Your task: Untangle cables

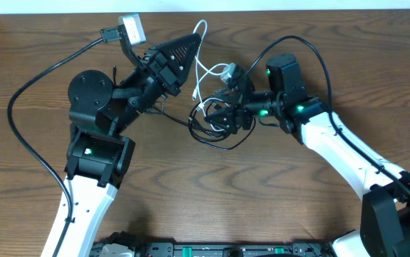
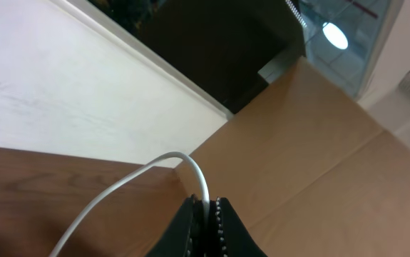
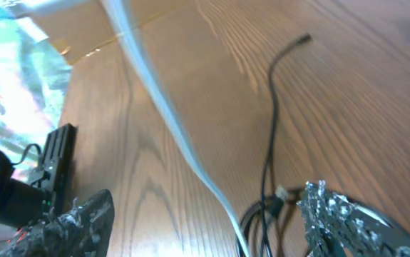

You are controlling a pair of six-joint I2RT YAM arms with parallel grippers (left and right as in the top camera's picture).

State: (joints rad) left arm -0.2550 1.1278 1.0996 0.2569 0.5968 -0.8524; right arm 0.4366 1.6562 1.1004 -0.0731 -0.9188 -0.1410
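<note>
Step in hand: drawing the white strand out of the knot.

- My left claw [image 2: 208, 213] is clamped on the white cable [image 2: 140, 171]. In the wrist view the cord is pinched right at the fingertips and arcs away over the counter [image 2: 19, 185].
- From overhead, the left claw [image 1: 196, 36] sits toward the far edge. The white cable [image 1: 197, 84] runs from it down to the knot at centre counter.
- My right claw [image 3: 206, 200] is spread wide and grips nothing. It straddles the tangle, with the white cable [image 3: 169, 114], blurred, passing between its fingers.
- The black cable [image 3: 269, 143] lies on the wood. Its plug end points away, and its loops [image 1: 222, 145] are bunched under the right claw [image 1: 222, 114].

Judgement: partway through, as the cords are crossed at the knot.

Next: close the right claw on the white cable only, then open the left to let it go. Risk: catching both cords at once.
</note>
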